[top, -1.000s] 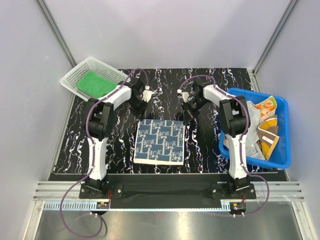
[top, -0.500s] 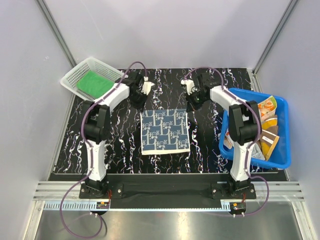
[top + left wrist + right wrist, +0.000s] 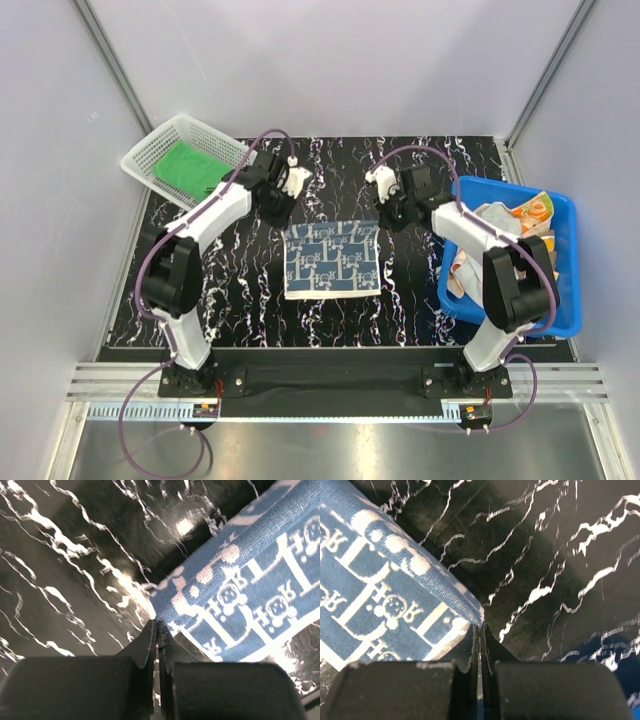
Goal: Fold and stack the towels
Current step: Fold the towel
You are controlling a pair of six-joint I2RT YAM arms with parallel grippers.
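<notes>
While left gripper (image 3: 156,625) and right gripper (image 3: 481,626) pinch navy towel (image 3: 332,262) corners, basket (image 3: 148,146) flanks left, tub (image 3: 573,280) right.

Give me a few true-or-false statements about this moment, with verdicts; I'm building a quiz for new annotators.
1. The left gripper and right gripper are each shut on a far corner of the navy towel. True.
2. The green towel lies flat on the table beside the basket. False: it lies inside the white mesh basket.
3. The blue tub is empty. False: it holds crumpled towels, one of them orange.
4. The navy towel sits in the middle of the table, between the two arms. True.
</notes>
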